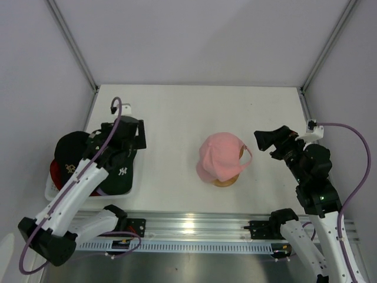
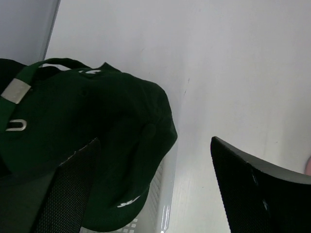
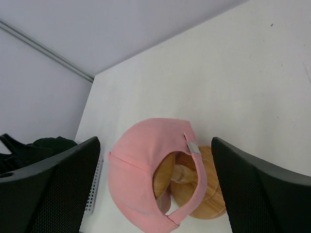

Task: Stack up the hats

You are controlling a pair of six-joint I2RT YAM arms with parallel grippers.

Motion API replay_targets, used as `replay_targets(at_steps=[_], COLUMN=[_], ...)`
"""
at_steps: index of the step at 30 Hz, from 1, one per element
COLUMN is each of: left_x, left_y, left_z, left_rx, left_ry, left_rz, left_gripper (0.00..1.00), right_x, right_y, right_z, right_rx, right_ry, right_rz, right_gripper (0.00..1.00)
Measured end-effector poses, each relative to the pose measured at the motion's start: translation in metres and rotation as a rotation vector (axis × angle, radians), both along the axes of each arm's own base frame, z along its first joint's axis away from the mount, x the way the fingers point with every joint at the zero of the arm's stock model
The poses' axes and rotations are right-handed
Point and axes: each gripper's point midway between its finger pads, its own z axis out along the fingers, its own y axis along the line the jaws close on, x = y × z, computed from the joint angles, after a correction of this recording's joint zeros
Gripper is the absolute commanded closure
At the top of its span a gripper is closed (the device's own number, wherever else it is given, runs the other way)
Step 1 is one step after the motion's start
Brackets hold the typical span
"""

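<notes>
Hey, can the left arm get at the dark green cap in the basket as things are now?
Probably yes. The left gripper is open right above the dark green cap, which lies uncovered in the basket, with nothing between them.

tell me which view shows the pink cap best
Right wrist: the pink cap sits mid-frame and close, showing its back opening, strap and the wooden stand it rests on. Top external shows it whole from above but smaller. Left wrist shows at most a pink sliver at its edge.

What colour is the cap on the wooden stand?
Pink. The cap shows best in the right wrist view.
</notes>
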Motion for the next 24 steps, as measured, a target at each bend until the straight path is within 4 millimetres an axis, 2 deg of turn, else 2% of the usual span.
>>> replay_targets(at_steps=[4, 6, 8, 9, 10, 12, 13, 14, 16, 18, 20, 24], left_x=[0.004, 0.004, 0.005, 0.006, 0.007, 0.008, 0.009, 0.009, 0.008, 0.007, 0.006, 0.003], left_y=[0.001, 0.005, 0.009, 0.011, 0.014, 0.019, 0.021, 0.023, 0.025, 0.026, 0.024, 0.01], left_z=[-0.029, -0.037, -0.043, -0.046, -0.05, -0.055, -0.056, -0.056, -0.052, -0.045, -0.03, 0.023], left_rx=[0.086, 0.121, 0.148, 0.163, 0.174, 0.19, 0.197, 0.199, 0.211, 0.211, 0.196, 0.114], left_ry=[0.127, 0.161, 0.188, 0.205, 0.22, 0.241, 0.247, 0.247, 0.244, 0.234, 0.214, 0.114], left_rz=[0.001, 0.015, 0.033, 0.044, 0.055, 0.076, 0.085, 0.091, 0.089, 0.083, 0.062, -0.056], left_gripper=[0.06, 0.09, 0.18, 0.23, 0.38, 0.54, 0.72, 0.81, 0.99, 0.99, 0.99, 0.99], right_x=[0.003, 0.006, 0.007, 0.009, 0.009, 0.01, 0.01, 0.01, 0.01, 0.01, 0.013, 0.021], right_y=[-0.002, -0.001, -0.001, -0.001, -0.001, -0.002, -0.003, -0.004, -0.005, -0.006, -0.007, -0.008], right_z=[0.021, 0.021, 0.018, 0.015, 0.014, 0.012, 0.012, 0.011, 0.012, 0.012, 0.01, 0.002], right_rx=[-0.035, -0.047, -0.058, -0.063, -0.068, -0.077, -0.081, -0.084, -0.089, -0.093, -0.096, -0.108], right_ry=[-0.037, -0.035, -0.022, -0.014, -0.009, -0.006, -0.005, -0.005, -0.009, -0.009, -0.002, 0.033], right_rz=[0.001, 0.002, 0.004, 0.004, 0.004, 0.0, -0.002, -0.005, -0.011, -0.015, -0.025, -0.04], right_gripper=[0.01, 0.0, 0.01, 0.01, 0.0, 0.0, 0.0, 0.0, 0.0, 0.01, 0.01, 0.0])
